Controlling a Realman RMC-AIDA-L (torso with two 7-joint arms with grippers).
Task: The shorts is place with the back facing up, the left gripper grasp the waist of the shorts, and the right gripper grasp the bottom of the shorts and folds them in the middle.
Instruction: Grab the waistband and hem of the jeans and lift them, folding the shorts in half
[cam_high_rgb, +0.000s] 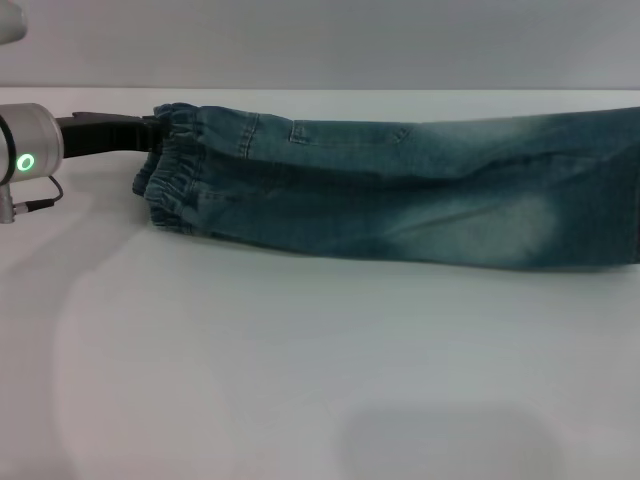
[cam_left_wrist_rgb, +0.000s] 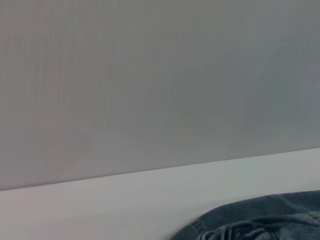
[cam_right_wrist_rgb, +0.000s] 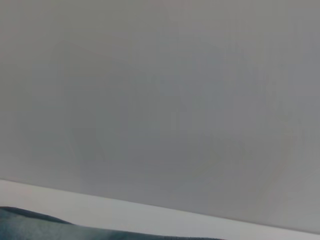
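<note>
Above the far half of the white worktop (cam_high_rgb: 300, 380) hang the shorts (cam_high_rgb: 400, 190), stretched out with their long axis running left to right as the robot faces them, already doubled lengthwise so that they form one narrow band of faded denim. The waist of the shorts (cam_high_rgb: 170, 170), ruched and gathered, forms the left end; the legs run off the right edge of the head view, so the bottom of the shorts is not seen there.

The left gripper (cam_high_rgb: 150, 130) reaches in level from the left, along the garment's long axis, and meets the far corner of the waistband. Its jaws appear to be clamped on that corner, though the fabric hides the tips, so this is a judgement. Its wrist view shows a bunched fold of denim (cam_left_wrist_rgb: 260, 220) close below the camera, which agrees with a hold at the waist.

The right gripper is out of the head view; its wrist view shows only a dark edge of denim (cam_right_wrist_rgb: 40, 225) low in the picture, so the state of its jaws cannot be told.

The coming fold would seemingly bring one end over toward the other along that long axis. Nothing stands on the worktop in the way; a plain grey wall (cam_high_rgb: 320, 40) lies behind.
</note>
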